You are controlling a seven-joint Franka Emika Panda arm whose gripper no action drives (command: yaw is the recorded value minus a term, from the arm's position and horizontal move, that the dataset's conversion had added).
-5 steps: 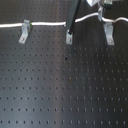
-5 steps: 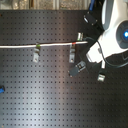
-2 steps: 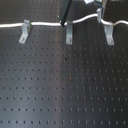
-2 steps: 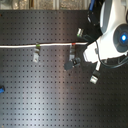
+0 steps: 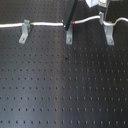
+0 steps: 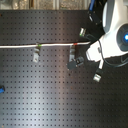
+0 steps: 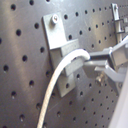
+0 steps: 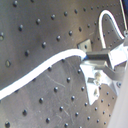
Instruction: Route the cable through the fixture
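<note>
The white cable (image 5: pixel 47 23) runs across the back of the black pegboard in the first exterior view. It passes over the left clip (image 5: pixel 23 36) and has a green band (image 5: pixel 31 23) just past it. My gripper (image 5: pixel 65 23) is shut on the cable near the right clip, well to the right of the red band (image 5: pixel 75 23). From there the cable goes on over the right clip (image 5: pixel 108 35). In the first wrist view the cable (image 7: pixel 57 85) lies in the notch of a clip (image 7: pixel 56 42), and my fingers (image 7: pixel 102 62) pinch it partway along its length.
The fixture is three grey metal clips bolted in a row on the perforated board. In the second exterior view the white arm body (image 6: pixel 112 37) hangs over the second exterior view's right. A small blue object (image 6: pixel 2 90) sits at the second exterior view's left edge.
My gripper has turned slightly but barely moved. The cable's left part stays on the left clip.
</note>
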